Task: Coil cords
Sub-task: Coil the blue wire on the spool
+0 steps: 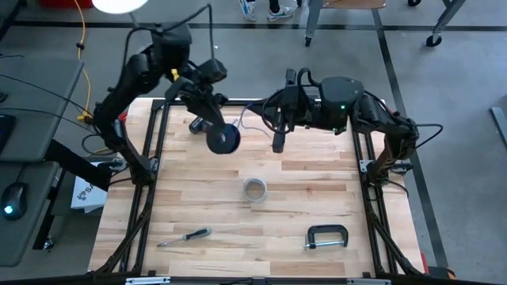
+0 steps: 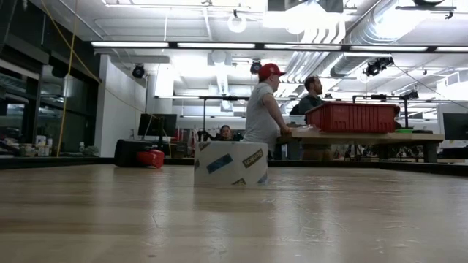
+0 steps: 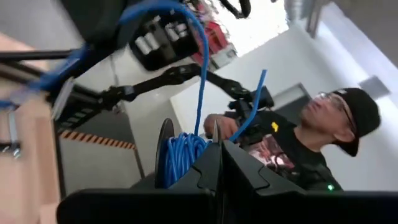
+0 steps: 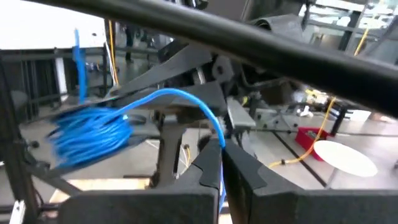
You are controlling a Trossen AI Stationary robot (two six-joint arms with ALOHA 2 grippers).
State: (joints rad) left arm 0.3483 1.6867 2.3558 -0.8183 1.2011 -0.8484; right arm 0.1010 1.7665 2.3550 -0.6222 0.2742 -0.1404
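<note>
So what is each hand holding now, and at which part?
The left hand is shut on the coiled end of the blue cord. The right hand pinches the same cord along its free length, beyond the coil.

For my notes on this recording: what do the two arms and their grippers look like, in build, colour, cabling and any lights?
Both arms are dark, near-black, jointed and chunky, mounted on rails along the table's left and right sides. The left arm trails a thin black cable looping overhead; the right arm shows a small green light on its housing and a black cable at its side. The left gripper and right gripper each have two dark, wedge-shaped fingers.
</note>
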